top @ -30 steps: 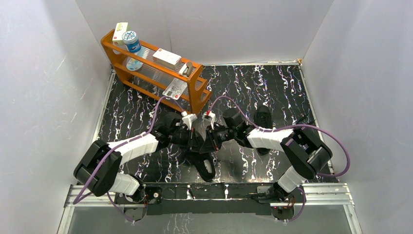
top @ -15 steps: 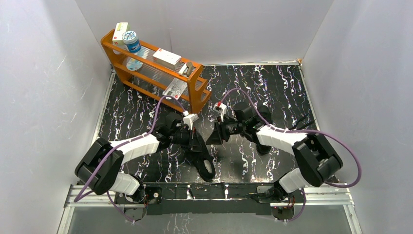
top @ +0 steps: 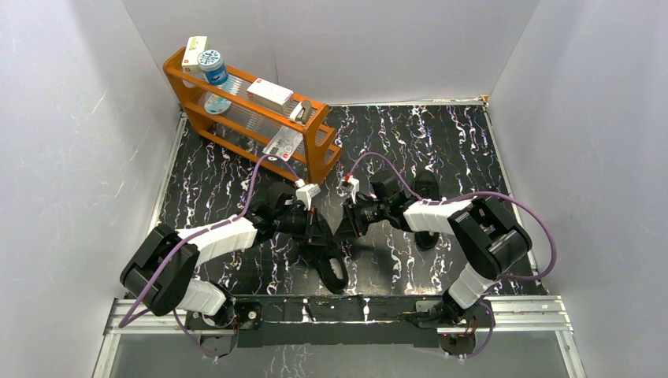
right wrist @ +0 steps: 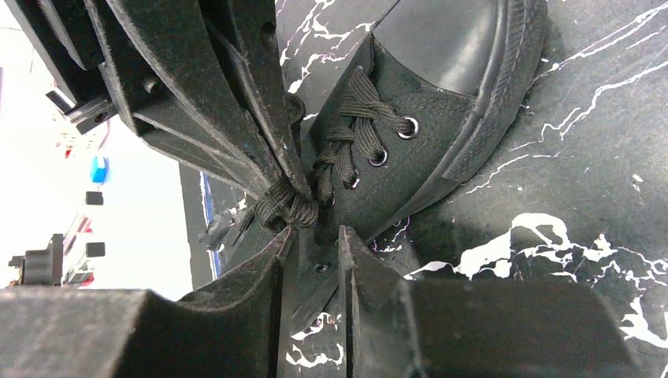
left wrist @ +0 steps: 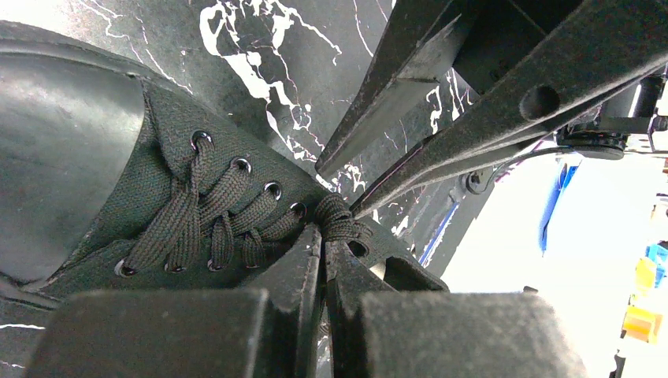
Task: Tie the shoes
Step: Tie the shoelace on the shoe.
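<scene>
Top external: two shoes. Front shoe (top: 337, 272) runs near-to-far, toe far; rear shoe (top: 426, 185) beyond. Left gripper (left wrist: 324, 240) pinches lace knot (left wrist: 339, 220); right gripper (right wrist: 315, 236) narrowly parted.

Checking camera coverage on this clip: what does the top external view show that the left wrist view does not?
Only top external: the loaded orange rack and the second shoe behind the right arm. Only left wrist: the eyelets, the crossed laces, and the lace knot pinched in the left gripper. Both: the near shoe, that gripper and the open right gripper meeting over it, the marbled table.
</scene>
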Motion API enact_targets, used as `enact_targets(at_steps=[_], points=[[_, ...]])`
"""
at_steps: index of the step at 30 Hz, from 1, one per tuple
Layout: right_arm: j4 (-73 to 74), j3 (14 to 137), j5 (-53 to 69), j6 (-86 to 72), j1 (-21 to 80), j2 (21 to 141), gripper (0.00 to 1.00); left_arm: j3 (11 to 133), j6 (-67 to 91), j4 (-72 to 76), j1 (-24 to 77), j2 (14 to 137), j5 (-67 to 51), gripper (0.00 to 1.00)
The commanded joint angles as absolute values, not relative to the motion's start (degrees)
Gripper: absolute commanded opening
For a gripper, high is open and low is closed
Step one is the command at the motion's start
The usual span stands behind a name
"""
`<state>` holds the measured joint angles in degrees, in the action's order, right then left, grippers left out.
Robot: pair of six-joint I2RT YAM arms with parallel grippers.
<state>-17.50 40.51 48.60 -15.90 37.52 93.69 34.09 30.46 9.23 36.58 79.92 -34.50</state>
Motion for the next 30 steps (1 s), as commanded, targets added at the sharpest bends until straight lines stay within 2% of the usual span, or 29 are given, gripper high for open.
enact_targets(at_steps=[1,20,22,26,27,30], points=[[-22.16,42.07,51.91,-14.49,37.57,94.65,0.32,34.08,29.79,10.23,37.0,78.94,-35.27,0.0],[-25.61,43.94,54.22,-16.06,38.51,96.67,0.39,34.43,28.67,10.2,37.14,79.89,-38.11,0.0],[-26.17,44.14,54.69,-16.4,38.7,97.04,0.32,34.58,28.61,10.07,37.08,79.97,-38.36,0.0],[-26.12,43.46,53.9,-16.15,38.62,96.07,0.02,35.12,28.18,8.25,37.13,79.86,-38.23,0.0],[-26.06,42.9,53.23,-16.15,38.56,95.45,0.0,35.27,28.13,7.35,37.13,79.5,-37.75,0.0],[-25.61,41.42,52.61,-16.25,37.9,94.44,0.0,35.78,28.69,3.66,37.09,77.56,-35.68,0.2]])
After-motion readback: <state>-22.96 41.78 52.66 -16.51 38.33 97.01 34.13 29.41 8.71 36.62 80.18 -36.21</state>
